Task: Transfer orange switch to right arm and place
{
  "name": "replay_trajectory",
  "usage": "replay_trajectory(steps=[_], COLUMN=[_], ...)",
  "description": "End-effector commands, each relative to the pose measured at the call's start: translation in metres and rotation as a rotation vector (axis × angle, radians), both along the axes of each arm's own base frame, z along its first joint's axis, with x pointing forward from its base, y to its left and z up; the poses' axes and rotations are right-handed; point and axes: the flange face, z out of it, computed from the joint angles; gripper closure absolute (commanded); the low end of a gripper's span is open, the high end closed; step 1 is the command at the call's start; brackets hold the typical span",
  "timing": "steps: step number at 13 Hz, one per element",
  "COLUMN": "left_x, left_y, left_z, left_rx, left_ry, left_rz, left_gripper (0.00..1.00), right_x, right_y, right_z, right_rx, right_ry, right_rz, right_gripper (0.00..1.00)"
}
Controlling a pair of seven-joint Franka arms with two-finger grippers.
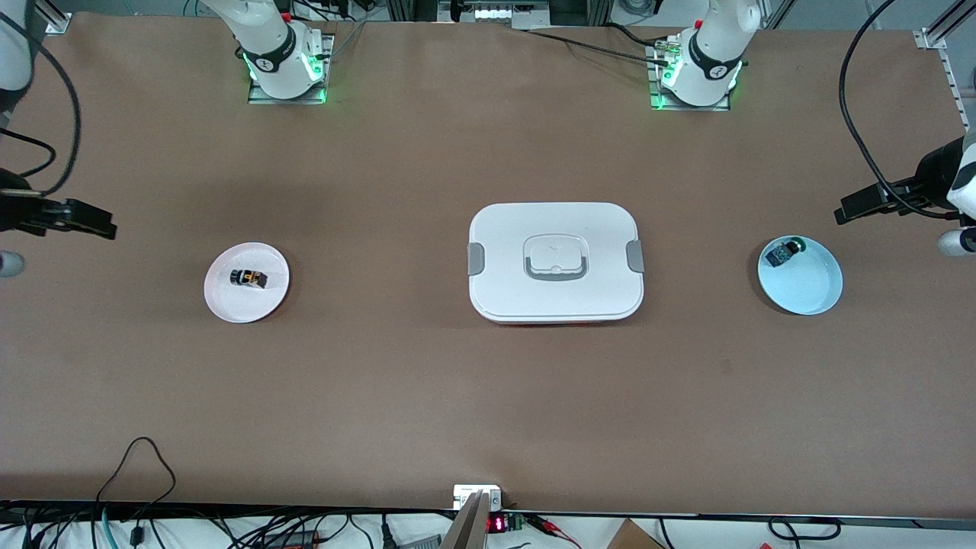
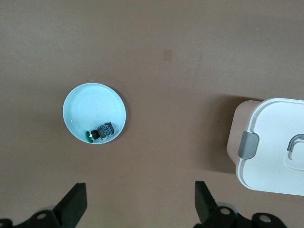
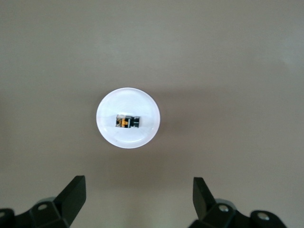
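Post-place: tiny orange switch (image 3: 127, 122) already placed on round white plate (image 1: 221, 301); both end effectors (right (image 3: 137, 202), left (image 2: 141, 204)) spread wide, empty, hovering; next, draw right gripper further back from plate.

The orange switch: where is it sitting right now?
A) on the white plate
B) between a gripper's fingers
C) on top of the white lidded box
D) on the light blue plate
A: the orange switch lies on the white plate toward the right arm's end of the table, while the light blue plate holds a blue-and-green component.
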Motion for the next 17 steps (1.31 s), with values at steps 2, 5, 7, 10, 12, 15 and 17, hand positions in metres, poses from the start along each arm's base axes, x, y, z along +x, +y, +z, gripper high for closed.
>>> replay_trajectory(steps=[2,5,7,10,12,15,17], left_x=[0.004,0.002,0.003,0.003,0.003,0.004,0.004], left_y=[0.0,0.005,0.011,0.012,0.013,0.005,-0.002], left_z=[0.006,0.006,0.005,0.005,0.005,0.005,0.005], left_rx=[-0.014,-0.019,-0.025,-0.024,-0.021,-0.015,-0.01], left_ry=[-0.009,0.0,-0.003,-0.01,-0.01,-0.01,-0.008], left_rz=[-0.008,-0.033,-0.056,-0.057,-0.058,-0.075,-0.089], left_gripper=[0.0,0.0,0.0,0.0,0.0,0.0,0.0], right_x=[-0.026,-0.032,-0.037,-0.044,-0.044,-0.043,-0.042], right_y=[-0.024,-0.024,-0.022,-0.021,-0.027,-0.027,-0.025], right_z=[-0.028,-0.029,-0.02,-0.008,-0.007,-0.002,0.0], right_rx=[0.011,0.014,0.018,0.021,0.068,0.074,0.074], right_ry=[-0.038,-0.028,-0.031,-0.042,-0.05,-0.06,-0.064], right_rz=[-0.037,-0.03,-0.017,-0.023,-0.04,-0.034,-0.031], right_gripper=[0.0,0.0,0.0,0.0,0.0,0.0,0.0])
